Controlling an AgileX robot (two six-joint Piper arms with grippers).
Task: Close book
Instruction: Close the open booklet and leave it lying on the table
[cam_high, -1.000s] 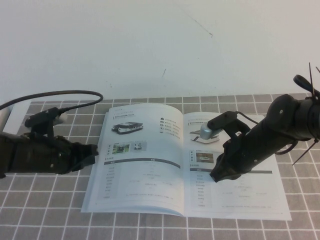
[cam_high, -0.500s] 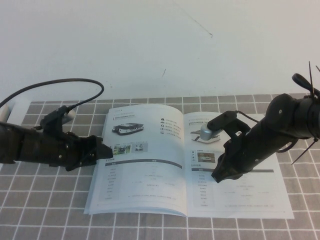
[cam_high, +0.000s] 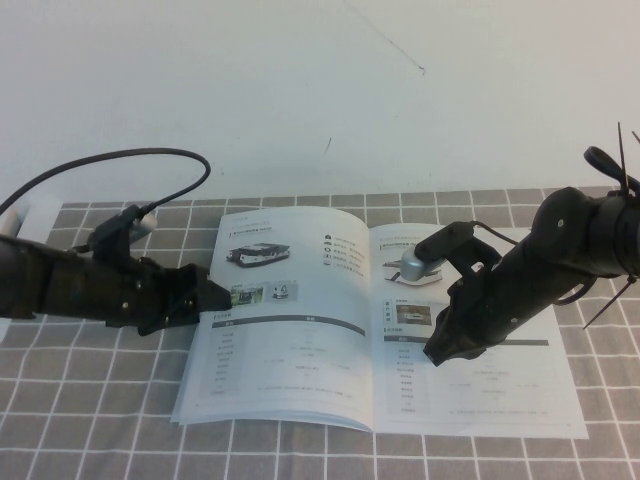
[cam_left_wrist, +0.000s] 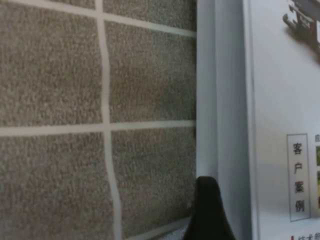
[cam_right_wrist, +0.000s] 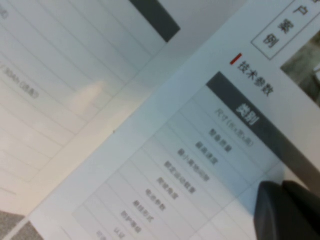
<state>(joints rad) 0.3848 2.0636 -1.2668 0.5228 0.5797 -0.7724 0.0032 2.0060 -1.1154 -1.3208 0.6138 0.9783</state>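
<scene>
An open book (cam_high: 285, 345) lies flat on the grey checked cloth, its printed pages facing up. My left gripper (cam_high: 213, 298) comes in low from the left, and its dark tip (cam_left_wrist: 207, 210) meets the outer edge of the left-hand pages (cam_left_wrist: 225, 100), where the stacked page edges show. My right gripper (cam_high: 436, 352) is shut and its fingers (cam_right_wrist: 287, 212) press down on the right-hand page (cam_right_wrist: 150, 125), just right of the spine. Nothing is held between them.
The grey checked cloth (cam_high: 90, 400) covers the table under and around the book. A white wall stands behind. A black cable (cam_high: 120, 160) loops above the left arm. Cable ties (cam_high: 625, 170) stick out from the right arm at the far right.
My left arm has slid right along the cloth until its tip reached the book's left edge. That edge has shifted slightly right and lifted a little. The right arm has not moved.
</scene>
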